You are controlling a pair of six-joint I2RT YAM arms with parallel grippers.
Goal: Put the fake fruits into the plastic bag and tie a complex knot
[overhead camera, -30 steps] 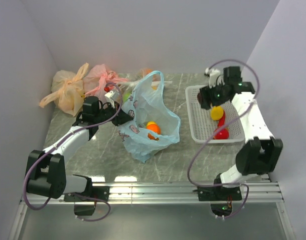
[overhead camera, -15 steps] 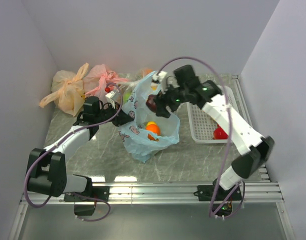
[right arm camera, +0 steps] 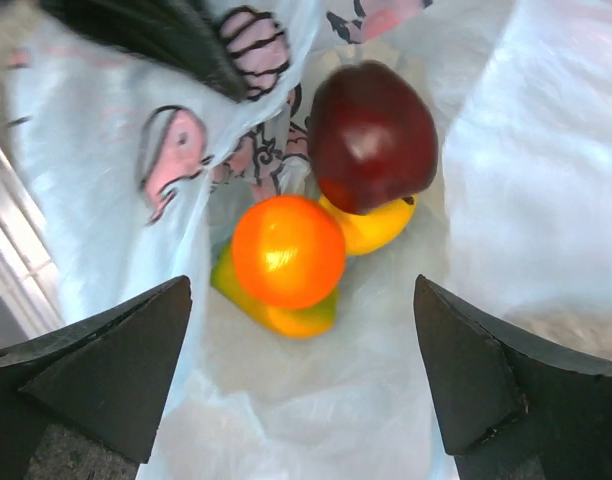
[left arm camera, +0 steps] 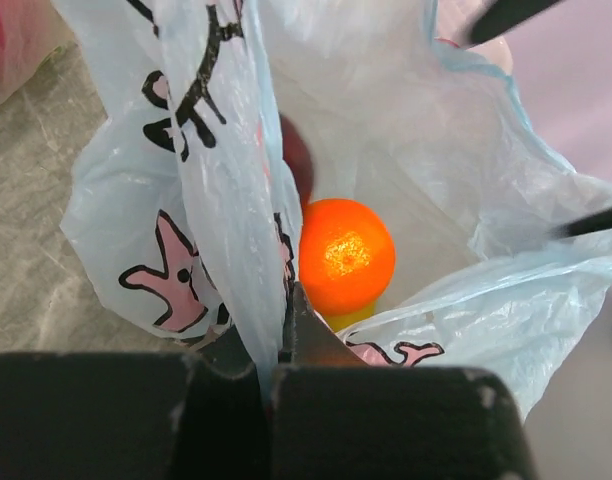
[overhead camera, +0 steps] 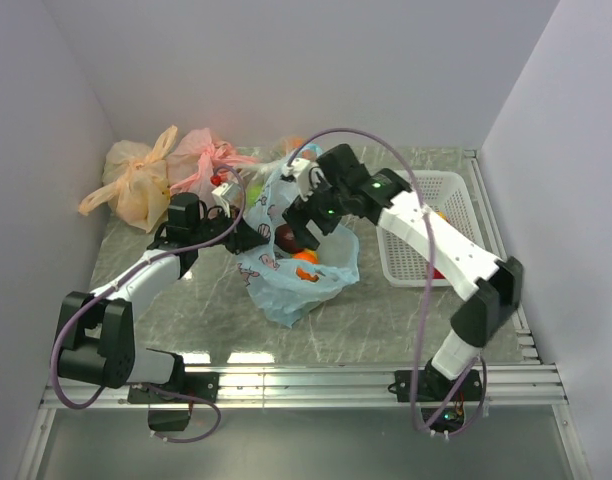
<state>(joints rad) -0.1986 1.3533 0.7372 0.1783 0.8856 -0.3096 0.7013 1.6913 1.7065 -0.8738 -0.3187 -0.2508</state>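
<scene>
My left pincer [left arm camera: 281, 335] pinches one rim edge of the light blue plastic bag [overhead camera: 286, 275], crinkly with pink cartoon prints, which stands open-mouthed on the table [overhead camera: 366, 320]. Straight below my spread right pincer [right arm camera: 302, 290], deep in the bag, a glossy orange ball [right arm camera: 288, 250] sits on a yellow-green piece [right arm camera: 286, 318]. A dark red-brown fruit [right arm camera: 371, 135] shows just beyond it, overlapping a yellow piece [right arm camera: 374, 228].

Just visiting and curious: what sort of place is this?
Likely a robot test booth, not a home: left arm and right arm bolted to a rail, plain walls around a table, toy fruit in a bag.
</scene>
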